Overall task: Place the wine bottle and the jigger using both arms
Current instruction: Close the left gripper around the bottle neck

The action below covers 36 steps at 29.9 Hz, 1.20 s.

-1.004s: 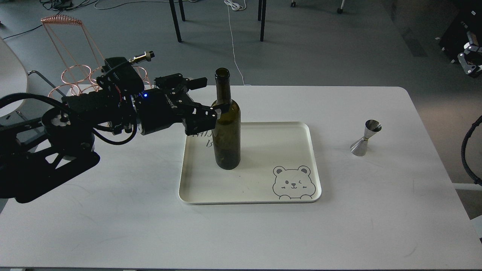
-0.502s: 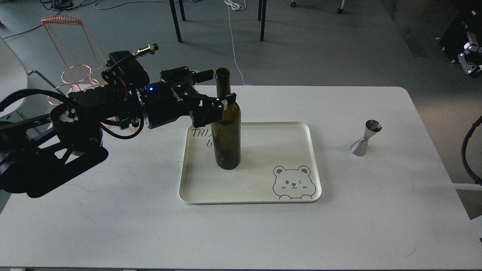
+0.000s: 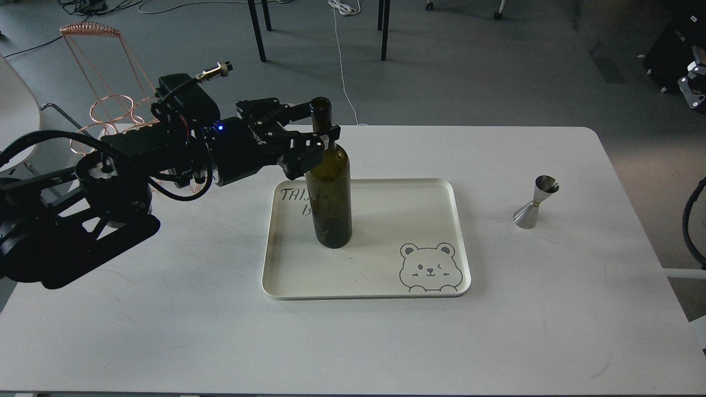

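The dark olive wine bottle [image 3: 331, 193] stands at the left of the cream tray [image 3: 460, 231], leaning slightly left at the top. My left gripper [image 3: 319, 124] comes in from the left and is shut on the bottle's neck, one finger behind it and one finger in front at the shoulder. The steel jigger [image 3: 536, 202] stands on the white table [image 3: 551, 309], right of the tray and apart from it. My right gripper is out of view; only a black cable [image 3: 689, 220] and a black and metal part of that arm show at the right edge.
The tray has a bear drawing [image 3: 428, 267] at its front right corner. A copper wire rack [image 3: 110, 105] stands behind my left arm at the table's far left. Chair legs [image 3: 256, 30] and cables lie on the floor beyond the table.
My left gripper rose along the bottle from the shoulder to the neck and closed on it. The bottle's top has tipped slightly left. The jigger has not moved.
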Motion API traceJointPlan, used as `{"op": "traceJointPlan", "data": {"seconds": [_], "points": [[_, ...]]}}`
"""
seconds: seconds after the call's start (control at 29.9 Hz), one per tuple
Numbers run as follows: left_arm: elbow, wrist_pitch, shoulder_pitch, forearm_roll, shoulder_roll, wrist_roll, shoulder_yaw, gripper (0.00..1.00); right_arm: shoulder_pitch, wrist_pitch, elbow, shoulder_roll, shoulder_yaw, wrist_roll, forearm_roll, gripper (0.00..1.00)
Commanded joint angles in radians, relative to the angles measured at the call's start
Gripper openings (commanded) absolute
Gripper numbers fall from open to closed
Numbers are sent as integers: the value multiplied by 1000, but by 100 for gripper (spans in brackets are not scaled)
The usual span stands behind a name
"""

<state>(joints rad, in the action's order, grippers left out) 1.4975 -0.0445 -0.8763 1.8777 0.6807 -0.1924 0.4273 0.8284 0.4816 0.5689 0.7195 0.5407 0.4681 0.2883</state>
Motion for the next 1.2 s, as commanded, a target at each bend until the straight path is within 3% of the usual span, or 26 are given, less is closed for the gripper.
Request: {"op": "traceJointPlan", "data": {"seconds": [0.0,0.3,1.17], "points": [[3,0,2,1,2,-1,1,63,0,0,0,0,-1,0,0,99],[6,0,0,1,2,-1,1,45,2,0,0,3,-1,0,0,99],[50,31,0,1,28,-7,2,23,9,2,0,20,-2,0,-8,99]]}}
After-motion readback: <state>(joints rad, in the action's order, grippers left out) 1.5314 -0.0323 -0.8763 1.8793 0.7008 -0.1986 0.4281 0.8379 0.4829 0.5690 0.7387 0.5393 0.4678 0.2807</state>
